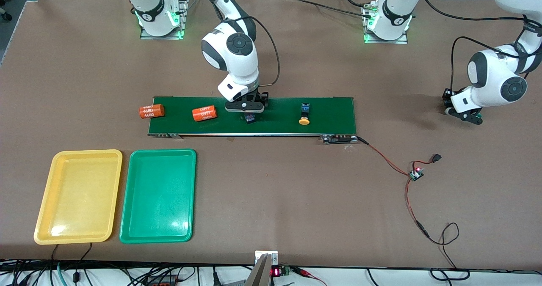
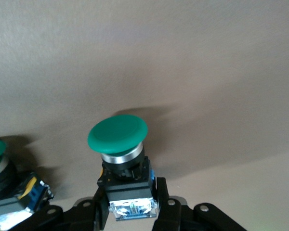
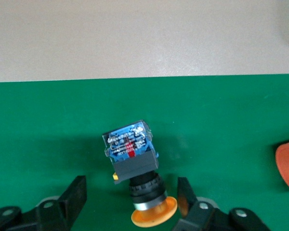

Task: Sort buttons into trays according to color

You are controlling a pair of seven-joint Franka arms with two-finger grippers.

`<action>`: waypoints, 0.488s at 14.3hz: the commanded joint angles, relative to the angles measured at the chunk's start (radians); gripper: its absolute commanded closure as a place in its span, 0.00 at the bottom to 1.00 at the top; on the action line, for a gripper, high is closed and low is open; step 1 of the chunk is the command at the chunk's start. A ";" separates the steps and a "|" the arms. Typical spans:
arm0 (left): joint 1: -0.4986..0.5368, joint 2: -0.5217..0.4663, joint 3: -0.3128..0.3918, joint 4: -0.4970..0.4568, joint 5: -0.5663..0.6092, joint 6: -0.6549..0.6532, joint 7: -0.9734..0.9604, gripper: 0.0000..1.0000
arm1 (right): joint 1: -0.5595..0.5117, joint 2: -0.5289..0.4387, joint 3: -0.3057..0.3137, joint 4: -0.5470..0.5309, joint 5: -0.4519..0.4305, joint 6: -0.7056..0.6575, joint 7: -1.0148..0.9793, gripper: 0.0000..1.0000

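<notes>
A round green-capped push-button switch with a black-and-blue body is pinched by the left gripper over the matte brown table. On the dark green conveyor belt, a yellow-orange-capped button is flanked by the right gripper, fingers spread.

Your front camera sits high across the counter, facing both robot bases and taking in the whole conveyor belt and both trays. Your right wrist camera looks straight down, close over that belt, at a yellow-capped button the front view also catches. Your left wrist camera looks low and close across bare counter at a green-capped button, toward the left arm's end.
</notes>
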 commanded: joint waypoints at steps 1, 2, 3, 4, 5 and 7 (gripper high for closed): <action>-0.010 -0.044 -0.079 0.090 -0.049 -0.166 -0.023 0.66 | -0.009 0.015 0.005 0.018 -0.020 -0.008 -0.017 0.39; -0.011 -0.042 -0.114 0.136 -0.089 -0.226 -0.036 0.66 | -0.009 0.016 0.004 0.018 -0.020 -0.008 -0.017 0.41; -0.013 -0.042 -0.156 0.175 -0.132 -0.283 -0.065 0.66 | -0.009 0.016 -0.001 0.016 -0.020 -0.008 -0.023 0.47; -0.014 -0.040 -0.215 0.221 -0.176 -0.326 -0.137 0.66 | -0.008 0.016 -0.009 0.015 -0.021 -0.010 -0.024 0.55; -0.017 -0.039 -0.277 0.262 -0.189 -0.343 -0.217 0.66 | -0.009 0.016 -0.010 0.015 -0.021 -0.010 -0.034 0.60; -0.019 -0.036 -0.384 0.304 -0.195 -0.348 -0.364 0.66 | -0.014 0.006 -0.024 0.015 -0.023 -0.017 -0.061 0.66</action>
